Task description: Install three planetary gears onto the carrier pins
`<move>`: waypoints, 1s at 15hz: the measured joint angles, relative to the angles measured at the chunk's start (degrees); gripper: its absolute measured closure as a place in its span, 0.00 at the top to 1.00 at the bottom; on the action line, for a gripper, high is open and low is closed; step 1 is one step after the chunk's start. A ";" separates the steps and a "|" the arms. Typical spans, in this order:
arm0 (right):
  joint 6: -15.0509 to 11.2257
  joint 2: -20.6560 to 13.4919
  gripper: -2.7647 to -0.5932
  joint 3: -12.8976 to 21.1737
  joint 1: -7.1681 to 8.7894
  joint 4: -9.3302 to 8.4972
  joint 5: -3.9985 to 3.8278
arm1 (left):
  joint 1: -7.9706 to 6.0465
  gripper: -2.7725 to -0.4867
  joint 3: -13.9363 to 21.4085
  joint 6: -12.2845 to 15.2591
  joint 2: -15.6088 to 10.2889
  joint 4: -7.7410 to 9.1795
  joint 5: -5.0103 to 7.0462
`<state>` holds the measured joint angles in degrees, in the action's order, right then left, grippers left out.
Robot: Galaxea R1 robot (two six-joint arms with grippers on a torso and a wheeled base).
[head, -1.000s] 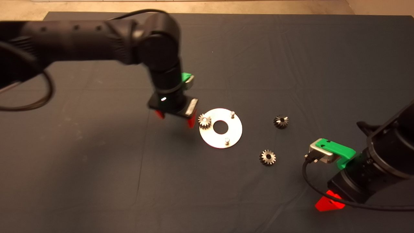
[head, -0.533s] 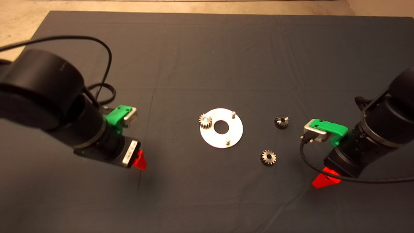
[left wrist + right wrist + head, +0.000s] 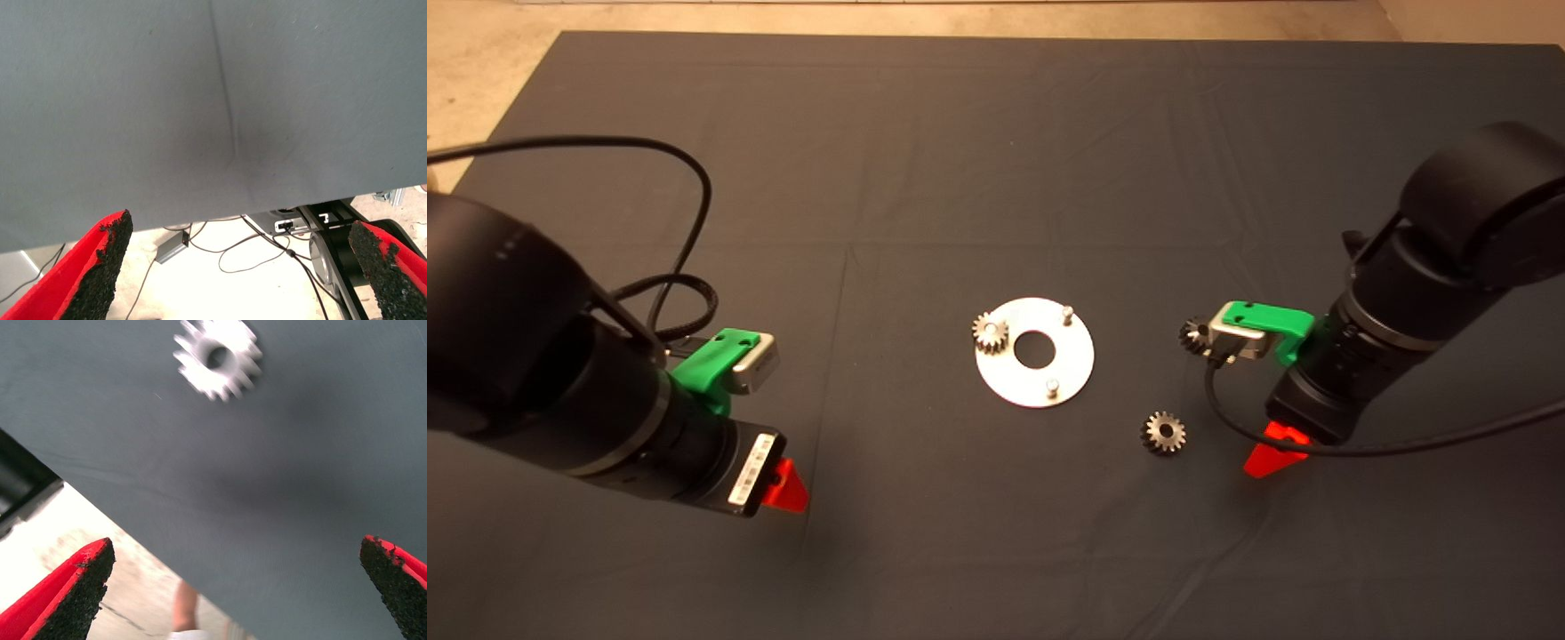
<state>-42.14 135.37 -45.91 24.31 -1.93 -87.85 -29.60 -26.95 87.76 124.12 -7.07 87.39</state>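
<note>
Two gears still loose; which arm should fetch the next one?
Right. Its open pincer hovers beside the near loose gear; the other gear is close too. The left pincer waits across the disc.

Three planetary gears on the mat point(image 3: 960, 133): one point(image 3: 990, 332) seated at the rim of the disc point(image 3: 1072, 356), one point(image 3: 1163, 433) loose on the cloth, and one point(image 3: 1193, 334) partly hidden behind the right arm's camera block, so apparently a gear like the others. Three carrier pins counted, two bare point(image 3: 1066, 311) point(image 3: 1052, 385) and the third presumably under the seated gear. One disc, one mat, two arms.
</note>
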 joint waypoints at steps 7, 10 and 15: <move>7.44 4.10 0.99 -1.12 -2.91 2.64 0.14 | 0.00 0.80 2.99 0.15 -2.61 1.42 0.01; 9.34 4.63 0.99 0.94 -3.82 6.52 0.37 | 0.00 0.80 4.58 0.15 -3.75 2.43 0.04; 12.10 3.52 0.99 3.77 -6.45 15.40 0.39 | -0.02 0.80 5.74 0.13 -7.07 3.24 0.02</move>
<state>-30.04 138.89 -42.14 17.86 13.47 -87.46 -29.62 -21.21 87.89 117.05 -3.83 87.41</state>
